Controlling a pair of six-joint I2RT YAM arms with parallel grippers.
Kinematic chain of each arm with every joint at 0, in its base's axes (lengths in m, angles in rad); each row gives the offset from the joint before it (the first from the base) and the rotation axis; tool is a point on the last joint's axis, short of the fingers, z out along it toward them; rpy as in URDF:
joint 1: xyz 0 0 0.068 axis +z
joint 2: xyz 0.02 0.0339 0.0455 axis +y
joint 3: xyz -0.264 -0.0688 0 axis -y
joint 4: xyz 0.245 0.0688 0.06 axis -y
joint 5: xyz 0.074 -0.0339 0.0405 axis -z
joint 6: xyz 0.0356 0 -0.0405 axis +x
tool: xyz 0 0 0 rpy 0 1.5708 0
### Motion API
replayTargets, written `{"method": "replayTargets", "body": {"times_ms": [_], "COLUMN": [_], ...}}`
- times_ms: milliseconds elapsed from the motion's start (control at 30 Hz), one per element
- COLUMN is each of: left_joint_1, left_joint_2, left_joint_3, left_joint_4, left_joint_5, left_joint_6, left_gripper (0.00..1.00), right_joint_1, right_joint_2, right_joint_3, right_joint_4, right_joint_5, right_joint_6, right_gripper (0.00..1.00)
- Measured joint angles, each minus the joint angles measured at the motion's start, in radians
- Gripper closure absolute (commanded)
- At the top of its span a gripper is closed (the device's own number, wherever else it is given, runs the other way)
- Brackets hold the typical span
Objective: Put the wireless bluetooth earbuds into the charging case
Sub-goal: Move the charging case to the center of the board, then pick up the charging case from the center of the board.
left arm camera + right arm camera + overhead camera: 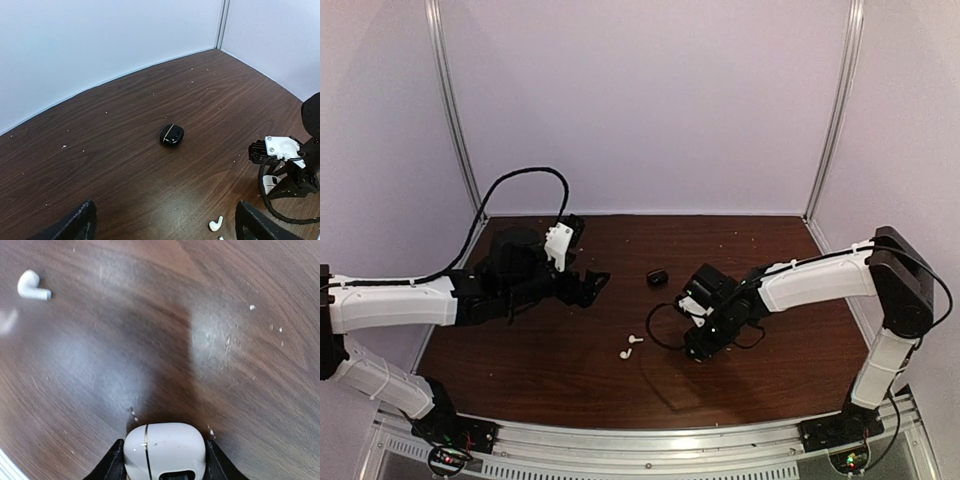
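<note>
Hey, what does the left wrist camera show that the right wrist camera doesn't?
Only the left wrist view shows the small black rounded case, shut, lying alone on the table, and the left fingers spread wide with nothing between them. Only the right wrist view shows, close up, the glossy white rounded case clamped between the right fingers. Both show a white stemmed earbud lying loose on the dark wooden table.
</note>
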State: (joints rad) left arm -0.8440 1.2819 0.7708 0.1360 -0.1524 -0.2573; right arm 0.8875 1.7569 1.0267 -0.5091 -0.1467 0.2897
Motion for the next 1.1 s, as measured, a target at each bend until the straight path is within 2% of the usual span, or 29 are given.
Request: {"method": "replayTargets", "body": {"times_ms": [33,133,167,300,533,633,733,867,1100], "left_joint_1": [0.0,0.0,0.0,0.0,0.0,0.0,-0.001,-0.05,-0.238], "left_joint_2": [-0.001,-0.001,-0.001,-0.001,-0.005,-0.008,-0.001,0.07,0.402], "left_joint_3": [-0.005,-0.009,-0.009,-0.012,-0.016,-0.024,-0.035,-0.063,-0.004], "left_joint_4": [0.0,0.001,0.002,0.003,0.006,0.018,0.045,0.143,0.244], "left_joint_5": [-0.004,-0.014,-0.015,-0.019,-0.019,0.002,0.046,0.068,0.056], "left_joint_6": [0.0,-0.01,-0.013,-0.024,-0.023,-0.017,-0.014,-0.015,0.007], "left_gripper": [0.02,0.02,0.02,0.02,0.02,0.03,0.03,0.04,0.05], "right_joint_1": [-0.004,-0.013,-0.015,-0.02,-0.028,-0.05,-0.107,-0.231,-0.344], "right_joint_2": [0.005,0.016,0.017,0.008,-0.151,-0.161,-0.157,-0.158,-0.193], "right_joint_3": [0.003,0.006,0.006,0.005,-0.005,0.02,0.003,-0.056,-0.112], "right_joint_4": [0.018,0.077,0.098,0.133,0.118,0.101,0.114,0.177,0.247], "right_joint_5": [-0.01,-0.039,-0.054,-0.083,-0.034,-0.022,-0.071,-0.189,-0.265], "right_joint_6": [0.016,0.07,0.084,0.093,-0.182,-0.25,-0.235,-0.153,-0.07], "right_gripper": [0.51,0.24,0.18,0.1,0.12,0.14,0.18,0.17,0.14]}}
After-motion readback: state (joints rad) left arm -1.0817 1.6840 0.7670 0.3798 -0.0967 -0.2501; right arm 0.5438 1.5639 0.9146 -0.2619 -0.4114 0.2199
